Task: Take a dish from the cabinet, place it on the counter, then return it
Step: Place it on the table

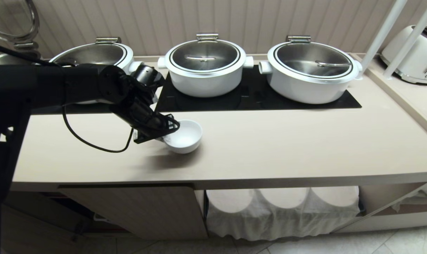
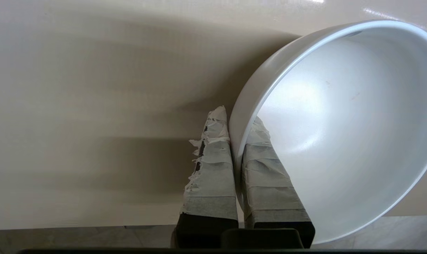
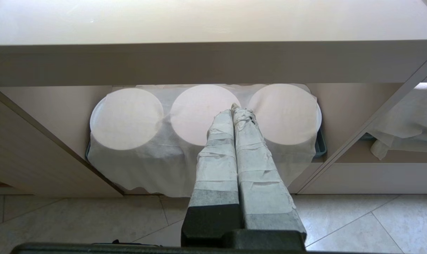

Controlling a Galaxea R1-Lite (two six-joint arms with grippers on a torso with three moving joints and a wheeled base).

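The left claw (image 1: 166, 135) grips the near-left rim of the bowl (image 1: 185, 135), one taped finger (image 2: 213, 169) outside the wall and the other inside. The bowl tilts in the grasp, its opening turned up and away from the claw, low over the counter (image 1: 269, 141); I cannot tell whether its base touches the surface. Beyond the claw, 3 white lidded pots (image 1: 206, 68) stand along the back on black hob panels (image 1: 255, 97). The right claw (image 3: 234, 109) hangs clenched and empty below the counter, pointing at 3 cloth-covered stacks (image 3: 128, 120) on the open cabinet (image 3: 40, 155) shelf.
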